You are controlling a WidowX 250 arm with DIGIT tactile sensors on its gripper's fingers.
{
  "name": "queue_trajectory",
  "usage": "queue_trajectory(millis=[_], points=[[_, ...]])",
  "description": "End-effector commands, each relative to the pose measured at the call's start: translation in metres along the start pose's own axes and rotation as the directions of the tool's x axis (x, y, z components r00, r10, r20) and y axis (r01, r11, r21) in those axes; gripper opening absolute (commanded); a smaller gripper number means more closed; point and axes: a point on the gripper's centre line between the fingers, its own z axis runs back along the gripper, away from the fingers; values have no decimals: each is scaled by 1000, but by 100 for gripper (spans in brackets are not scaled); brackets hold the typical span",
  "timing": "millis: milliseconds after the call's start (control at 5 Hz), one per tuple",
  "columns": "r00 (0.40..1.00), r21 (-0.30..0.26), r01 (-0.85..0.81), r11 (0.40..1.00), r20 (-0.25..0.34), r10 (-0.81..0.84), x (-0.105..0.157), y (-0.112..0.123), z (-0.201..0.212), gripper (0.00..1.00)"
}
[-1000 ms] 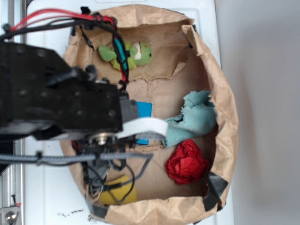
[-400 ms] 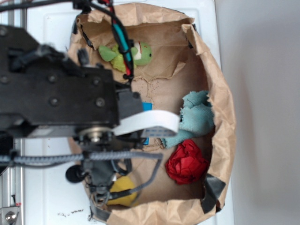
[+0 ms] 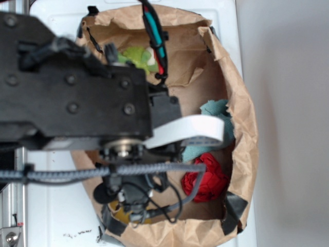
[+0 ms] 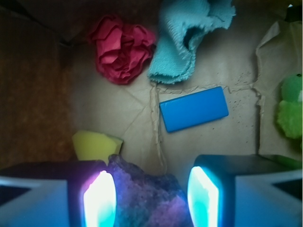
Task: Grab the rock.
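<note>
The tool [image 4: 150,196] is closed on the rock, its two glowing fingers [image 4: 99,198] held apart by the stone between them at the bottom of the wrist view; the left finger is against the stone, the right one is too, and the rock is clamped. The rock is held up off the paper floor of the bag, just beside the yellow sponge wedge [image 4: 96,144] and apart from the blue block [image 4: 194,109].

My judgement is that the off-centre fit is the main risk: the fingers have closed on the jagged stone, and may pinch it on a slope so it twists out.

The surface is creased brown paper, the base of an open paper bag [image 3: 247,128] resting on a white bench [image 3: 56,6]. A red cloth ball [image 4: 122,47], a teal cloth [image 4: 187,40] and a green plush toy [image 4: 291,109] lie further in. In the exterior view the black arm [image 3: 72,92] hides the rock, and the bag walls leave little room to shift sideways
</note>
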Motion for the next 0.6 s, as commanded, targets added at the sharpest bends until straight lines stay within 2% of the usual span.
queue_trajectory(millis=[0,400], points=[[992,30,-52,998,117,48,29,19,30,0],[989,76,-86,993,123,76,42,32,43,0]])
